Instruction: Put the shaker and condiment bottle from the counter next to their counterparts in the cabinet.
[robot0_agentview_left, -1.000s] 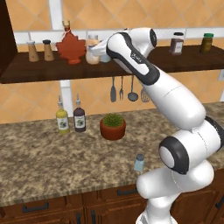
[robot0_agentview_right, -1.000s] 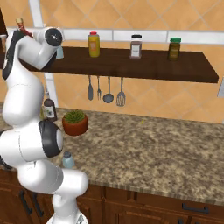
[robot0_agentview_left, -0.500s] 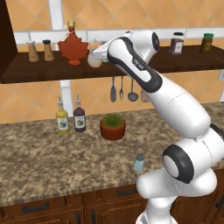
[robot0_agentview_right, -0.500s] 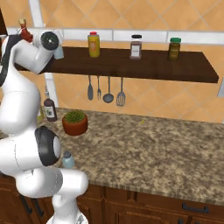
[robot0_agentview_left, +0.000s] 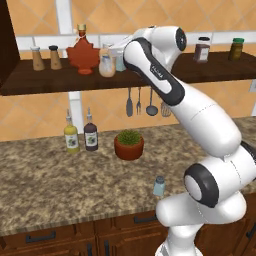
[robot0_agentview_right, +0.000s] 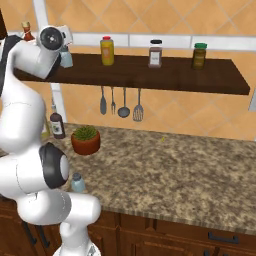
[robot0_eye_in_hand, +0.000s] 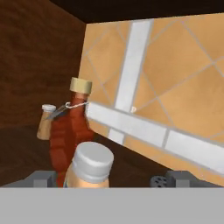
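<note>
Our gripper (robot0_eye_in_hand: 109, 179) stands wide open astride the bottle (robot0_agentview_left: 106, 65), gripping nothing; the bottle sits on the shelf (robot0_agentview_left: 45, 82) beside the maple bottle (robot0_agentview_left: 83, 54) (shaker (robot0_agentview_left: 159, 186) waits on the counter (robot0_agentview_left: 45, 185)); a careless pull-back could topple both.

You had two base cameras behind the arm, left and right, both facing the long dark brown wooden shelf (robot0_agentview_left: 60, 80) and speckled granite counter (robot0_agentview_right: 190, 165). Your hand camera sat close behind the peach-tan bottle's pale cap (robot0_eye_in_hand: 92, 162), facing the red maple-leaf bottle (robot0_eye_in_hand: 70, 131).
</note>
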